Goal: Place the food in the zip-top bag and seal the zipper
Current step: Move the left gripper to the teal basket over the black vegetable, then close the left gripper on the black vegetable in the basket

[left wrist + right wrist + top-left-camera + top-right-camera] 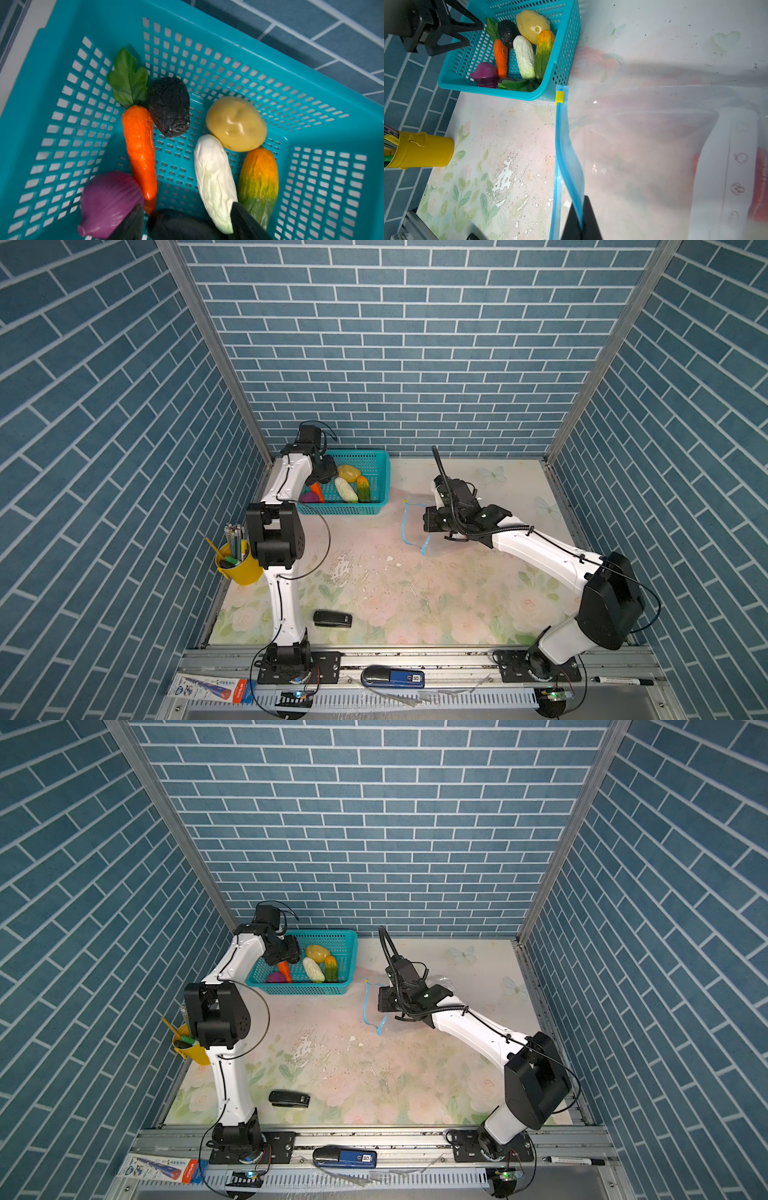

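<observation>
The food lies in a teal basket (311,83): orange carrot (140,149), yellow potato (235,123), white cabbage (214,178), purple onion (108,201), a green-orange piece (258,180), a dark lump (169,106) and a dark eggplant (180,225). My left gripper (187,228) is open above the left part of the basket, not yet down around any food. The clear zip-top bag (643,145) lies on the table right of the basket. Its blue zipper (558,133) has a yellow slider (559,97) at the basket end. My right gripper (580,224) is shut on the zipper's raised upper lip, which holds the mouth apart.
A yellow pencil cup (237,564) stands by the left arm. A black stapler (332,619) lies near the table's front. On the front rail lie a blue device (392,678) and a marker (621,680). The basket (376,460) sits against the back wall.
</observation>
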Robot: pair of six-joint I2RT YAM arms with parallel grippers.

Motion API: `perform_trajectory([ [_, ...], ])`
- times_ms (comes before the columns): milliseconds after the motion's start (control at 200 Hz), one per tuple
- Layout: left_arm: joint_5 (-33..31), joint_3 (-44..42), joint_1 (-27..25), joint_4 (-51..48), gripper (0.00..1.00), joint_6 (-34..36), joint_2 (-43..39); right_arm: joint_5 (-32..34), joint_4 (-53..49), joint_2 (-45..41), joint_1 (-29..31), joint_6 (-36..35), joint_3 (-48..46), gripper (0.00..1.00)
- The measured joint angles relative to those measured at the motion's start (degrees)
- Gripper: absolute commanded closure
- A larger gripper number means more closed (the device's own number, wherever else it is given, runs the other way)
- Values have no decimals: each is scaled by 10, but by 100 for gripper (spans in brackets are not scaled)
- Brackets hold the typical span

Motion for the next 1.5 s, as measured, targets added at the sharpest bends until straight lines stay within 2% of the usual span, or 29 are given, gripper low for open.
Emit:
perform_trajectory([
  [260,1,118,8,-12,34,0,104,-2,0,13,-2,0,0,100],
  [430,1,153,10,-12,35,-5,140,-3,0,18,-4,0,0,100],
  [980,2,207,23,17,34,-18,197,-12,-3,45,-8,0,3,100],
  [1500,14,212,23,44,32,-28,231,-12,-13,48,-9,0,10,100],
])
